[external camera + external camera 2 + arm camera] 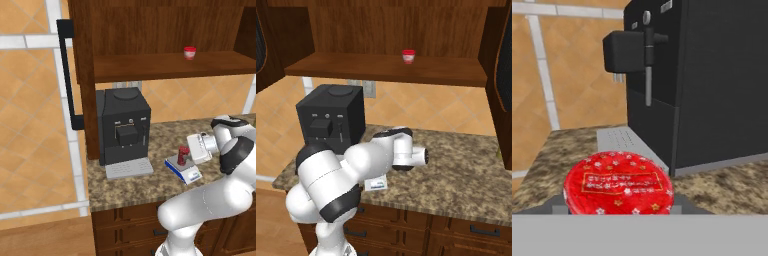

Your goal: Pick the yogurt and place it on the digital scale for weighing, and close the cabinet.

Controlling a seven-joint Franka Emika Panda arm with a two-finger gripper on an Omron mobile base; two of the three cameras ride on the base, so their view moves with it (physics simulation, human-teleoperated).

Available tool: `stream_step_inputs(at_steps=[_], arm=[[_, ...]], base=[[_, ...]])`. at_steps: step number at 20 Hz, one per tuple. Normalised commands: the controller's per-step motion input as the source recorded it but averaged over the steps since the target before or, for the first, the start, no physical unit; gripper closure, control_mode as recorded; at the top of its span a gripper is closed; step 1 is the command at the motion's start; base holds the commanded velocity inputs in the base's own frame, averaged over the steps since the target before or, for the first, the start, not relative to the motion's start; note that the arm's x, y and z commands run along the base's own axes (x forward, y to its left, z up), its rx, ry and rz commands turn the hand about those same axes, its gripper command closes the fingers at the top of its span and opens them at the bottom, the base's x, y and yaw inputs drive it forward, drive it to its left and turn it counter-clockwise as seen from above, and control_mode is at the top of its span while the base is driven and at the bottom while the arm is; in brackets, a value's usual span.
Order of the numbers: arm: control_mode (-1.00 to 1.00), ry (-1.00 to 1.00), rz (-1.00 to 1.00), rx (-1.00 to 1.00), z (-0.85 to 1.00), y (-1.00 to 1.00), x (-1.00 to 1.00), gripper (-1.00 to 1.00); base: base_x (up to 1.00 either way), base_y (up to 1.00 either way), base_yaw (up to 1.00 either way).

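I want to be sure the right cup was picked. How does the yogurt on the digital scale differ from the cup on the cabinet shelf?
The yogurt stands low on the digital scale on the counter; the white cup stands high on the shelf of the open cabinet. The yogurt is dark red all over; the white cup is pale with a red top. The gripper is at the yogurt, far from the white cup. Both stand upright.
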Motion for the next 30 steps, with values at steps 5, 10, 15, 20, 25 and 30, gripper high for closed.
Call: stream_step_inputs(at_steps=[5,10,15,20,25,30], arm=[[-1.00,0.00,0.00,0.00,-0.01,0.00,0.00,1.00],[-1.00,0.00,0.00,0.00,0.00,0.00,0.01,1.00],[-1.00,-0.01,0.00,0.00,0.01,0.00,0.00,1.00],[-1.00,-0.08,0.00,0.00,0.04,0.00,0.00,1.00],[-1.00,-0.12,0.00,-0.03,0.00,0.03,0.00,1.00],[-1.00,-0.02,0.00,-0.07,0.00,0.06,0.01,-1.00]], base=[[0.00,0.00,0.00],[0.00,0.00,0.00],[0.00,0.00,0.00],[0.00,0.00,0.00],[0.00,0.00,0.00],[0.00,0.00,0.00]])
